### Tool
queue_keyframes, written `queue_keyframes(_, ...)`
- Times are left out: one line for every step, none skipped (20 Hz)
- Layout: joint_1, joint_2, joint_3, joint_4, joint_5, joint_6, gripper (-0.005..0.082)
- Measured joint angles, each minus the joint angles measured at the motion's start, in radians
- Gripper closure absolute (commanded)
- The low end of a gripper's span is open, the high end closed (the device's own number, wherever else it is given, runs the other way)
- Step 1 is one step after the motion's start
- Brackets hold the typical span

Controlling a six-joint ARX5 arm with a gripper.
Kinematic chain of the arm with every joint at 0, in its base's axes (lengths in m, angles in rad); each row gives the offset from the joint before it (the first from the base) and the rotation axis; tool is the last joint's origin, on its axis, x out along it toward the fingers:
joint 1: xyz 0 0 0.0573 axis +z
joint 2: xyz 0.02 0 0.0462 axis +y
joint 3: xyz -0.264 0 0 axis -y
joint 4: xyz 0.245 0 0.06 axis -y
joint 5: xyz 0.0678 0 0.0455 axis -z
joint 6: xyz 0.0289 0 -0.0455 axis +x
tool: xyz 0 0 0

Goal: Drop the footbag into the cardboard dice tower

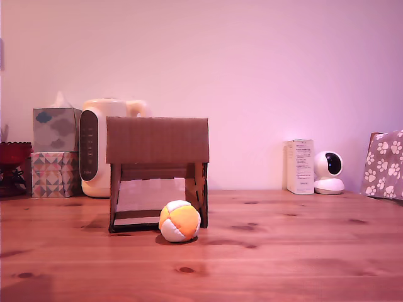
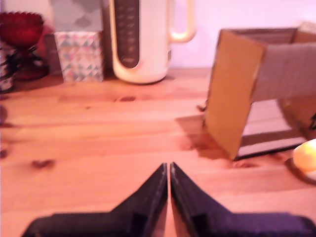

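Exterior view. Wooden table [image 1: 283,251]: knotty planks, running the full width of the picture to a pale back wall. Cardboard dice tower [image 1: 157,139]: brown corrugated, upright, standing towards the table's back edge and left of centre in the exterior view; wide upper band over two side legs, front opening showing a pale sloped ramp. Footbag [image 1: 179,221]: orange, yellow and white panels, resting on the table in front of the tower's right leg, at the mouth of the opening, touching or nearly touching the leg. Cream appliance [image 1: 96,148] with a dark front panel: behind the tower, at the back edge. Two patterned tissue boxes [image 1: 55,151]: stacked, just beside the appliance on the exterior view's left. Dark red dish [image 1: 14,153]: at the far left edge, partly cut off. White carton [image 1: 300,166] and small white camera [image 1: 329,172]: side by side at the back edge, well apart from the tower on the exterior view's right. Paw-print fabric [image 1: 384,165]: at the right edge. No arm in this view.

Wrist view. Gripper [image 2: 169,170]: two dark fingers pressed together at the tips, only a hairline seam between them, nothing held, well above bare table. Tower seen from its side wall, well apart from the gripper. Footbag: only a blurred yellow-white sliver at the picture's edge, beside the tower's front. Appliance, tissue boxes and red dish line the far edge.
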Motion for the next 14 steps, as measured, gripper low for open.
queue_keyframes(0.000,0.000,0.000,0.021,0.025,-0.022,0.0788)
queue_keyframes(0.000,0.000,0.002,0.038,0.056,-0.039,0.0788)
queue_keyframes(0.000,0.000,0.005,0.050,0.090,-0.059,0.0788)
queue_keyframes(0.000,0.000,0.014,0.062,0.124,-0.071,0.0788)
queue_keyframes(0.000,0.000,0.029,0.071,0.161,-0.093,0.0788)
queue_keyframes(0.000,0.000,0.047,0.072,0.197,-0.113,0.0788)
queue_keyframes(-0.002,0.000,0.069,0.074,0.231,-0.130,0.0788)
queue_keyframes(-0.008,0.000,0.090,0.077,0.256,-0.140,0.0788)
queue_keyframes(-0.018,0.000,0.107,0.081,0.275,-0.150,0.0788)
queue_keyframes(-0.033,0.000,0.118,0.081,0.289,-0.160,0.0788)
queue_keyframes(-0.051,0.000,0.121,0.083,0.301,-0.164,0.0788)
queue_keyframes(-0.071,0.000,0.121,0.080,0.309,-0.179,0.0788)
queue_keyframes(-0.092,0.005,0.121,0.080,0.318,-0.192,0.0788)
queue_keyframes(-0.117,0.014,0.121,0.080,0.321,-0.201,0.0788)
